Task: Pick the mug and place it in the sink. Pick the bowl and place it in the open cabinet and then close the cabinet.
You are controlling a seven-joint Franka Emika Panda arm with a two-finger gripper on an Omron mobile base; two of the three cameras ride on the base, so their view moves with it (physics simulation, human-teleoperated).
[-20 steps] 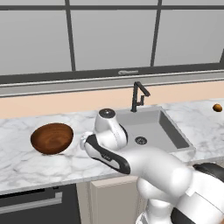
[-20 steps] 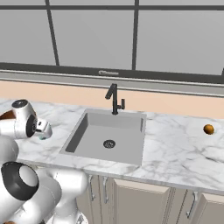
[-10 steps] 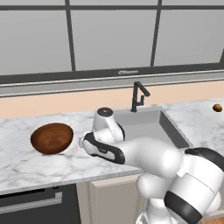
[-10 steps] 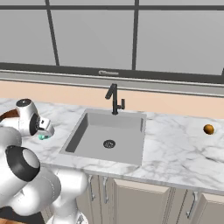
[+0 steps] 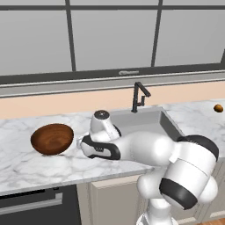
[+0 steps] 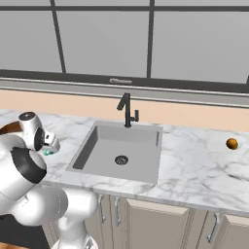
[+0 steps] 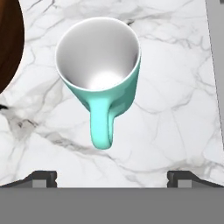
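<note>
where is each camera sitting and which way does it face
Left base view: behind the arm on its left, looking forward and down at the bowl, sink and faucet; the white arm rises from the lower right.
Right base view: behind on the right, facing the same sink and window; the arm rises at lower left, by the mug.
Hand view: on the hand, looking down at the mug on the marble counter; the open gripper shows at the bottom.
Both base views share the sink, faucet and a small orange object.
</note>
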